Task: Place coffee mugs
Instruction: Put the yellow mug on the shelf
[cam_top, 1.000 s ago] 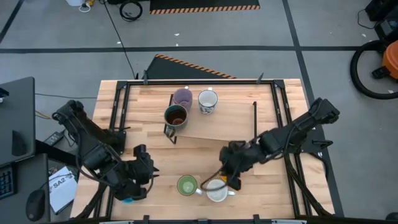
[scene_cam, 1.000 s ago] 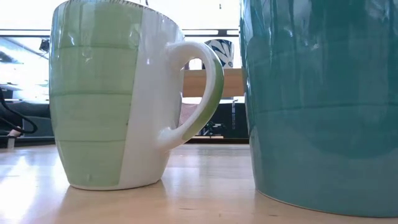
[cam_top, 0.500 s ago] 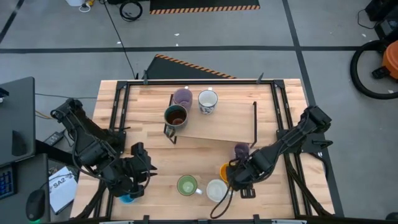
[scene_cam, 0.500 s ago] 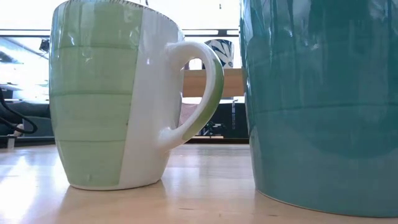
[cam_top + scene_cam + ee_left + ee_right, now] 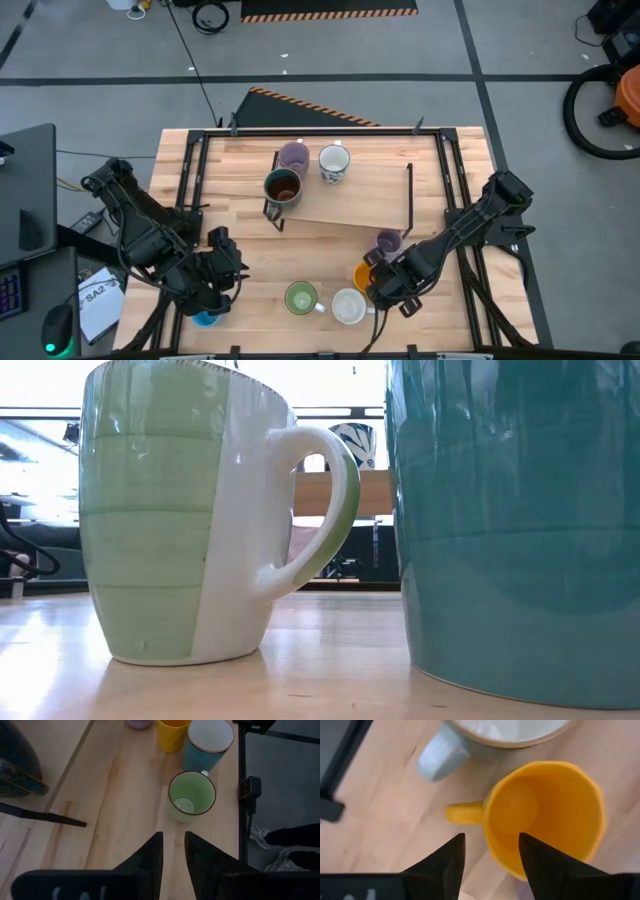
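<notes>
Near the table's near edge stand a green mug [image 5: 300,297], a blue mug with a white inside [image 5: 348,306], an orange mug [image 5: 362,275] and a lavender mug [image 5: 388,241], each on its base. My right gripper [image 5: 385,287] hovers open just right of the orange mug; in its wrist view the fingers stand on either side of the orange mug's wall [image 5: 495,847] beside the handle [image 5: 462,813], and I cannot tell whether they touch it. My left gripper [image 5: 218,280] waits narrowly open at the table's left, pointing toward the green mug [image 5: 191,795].
A raised wooden shelf [image 5: 350,200] on a dark frame carries another lavender mug [image 5: 293,157], a white patterned mug [image 5: 334,162] and a dark teal mug with a brown inside [image 5: 283,187]. Dark rails [image 5: 195,170] edge the table. The low view is filled by the green mug [image 5: 170,510] and blue mug [image 5: 510,530].
My right arm has drawn back toward the table's right and near edge, uncovering the orange and lavender mugs it hid a second ago. My left gripper has barely moved. The mugs in view have stayed where they were.
</notes>
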`<move>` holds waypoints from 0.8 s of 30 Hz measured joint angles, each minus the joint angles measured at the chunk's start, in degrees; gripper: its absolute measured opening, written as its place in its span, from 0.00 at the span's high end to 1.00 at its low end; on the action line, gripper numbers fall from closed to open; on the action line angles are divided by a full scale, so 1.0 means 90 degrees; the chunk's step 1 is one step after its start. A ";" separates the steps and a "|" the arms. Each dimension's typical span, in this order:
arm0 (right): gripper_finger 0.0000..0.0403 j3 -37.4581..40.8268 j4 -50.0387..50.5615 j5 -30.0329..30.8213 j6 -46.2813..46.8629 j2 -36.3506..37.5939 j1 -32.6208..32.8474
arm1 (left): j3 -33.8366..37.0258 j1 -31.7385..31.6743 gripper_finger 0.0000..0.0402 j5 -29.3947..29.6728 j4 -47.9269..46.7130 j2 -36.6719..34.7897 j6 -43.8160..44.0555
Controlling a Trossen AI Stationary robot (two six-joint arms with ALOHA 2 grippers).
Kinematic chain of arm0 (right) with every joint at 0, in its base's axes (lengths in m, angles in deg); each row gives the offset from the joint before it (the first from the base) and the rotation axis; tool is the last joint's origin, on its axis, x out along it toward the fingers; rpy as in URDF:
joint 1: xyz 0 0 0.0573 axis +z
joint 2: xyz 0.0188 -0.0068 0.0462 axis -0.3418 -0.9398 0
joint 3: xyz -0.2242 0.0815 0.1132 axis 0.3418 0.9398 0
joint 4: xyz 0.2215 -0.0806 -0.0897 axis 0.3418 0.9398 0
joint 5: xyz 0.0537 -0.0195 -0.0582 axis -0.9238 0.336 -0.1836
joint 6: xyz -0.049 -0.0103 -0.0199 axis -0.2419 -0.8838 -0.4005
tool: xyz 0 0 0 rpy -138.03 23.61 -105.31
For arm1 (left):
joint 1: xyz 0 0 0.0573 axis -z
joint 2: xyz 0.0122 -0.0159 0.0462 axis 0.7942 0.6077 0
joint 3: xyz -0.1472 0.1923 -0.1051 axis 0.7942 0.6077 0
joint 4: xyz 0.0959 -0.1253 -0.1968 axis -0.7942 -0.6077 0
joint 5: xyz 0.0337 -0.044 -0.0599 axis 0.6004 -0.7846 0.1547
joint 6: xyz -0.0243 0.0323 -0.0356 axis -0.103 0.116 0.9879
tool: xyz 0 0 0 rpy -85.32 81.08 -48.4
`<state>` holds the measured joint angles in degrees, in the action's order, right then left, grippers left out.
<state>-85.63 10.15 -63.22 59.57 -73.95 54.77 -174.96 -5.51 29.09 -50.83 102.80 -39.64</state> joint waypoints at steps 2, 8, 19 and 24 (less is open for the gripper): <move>0.55 0.0151 -0.0093 0.0021 -0.0424 0.0000 -0.0002 | 0.0000 0.0000 0.79 0.0000 -0.0046 0.0000 0.0016; 0.61 0.0447 -0.0398 0.0180 -0.1018 0.0000 -0.0004 | 0.0000 0.0000 0.79 0.0000 -0.0149 0.0000 0.0013; 0.81 0.0757 -0.0879 0.0050 -0.0980 0.0000 -0.0004 | 0.0000 0.0000 0.79 -0.0004 -0.0387 0.0002 -0.0008; 0.91 0.0755 -0.0868 0.0052 -0.0970 0.0002 -0.0004 | 0.0000 0.0000 0.79 -0.0108 -0.0506 0.0002 -0.0008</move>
<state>-78.84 2.33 -62.75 50.84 -73.93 54.73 -174.96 -5.51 28.12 -55.39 102.83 -39.71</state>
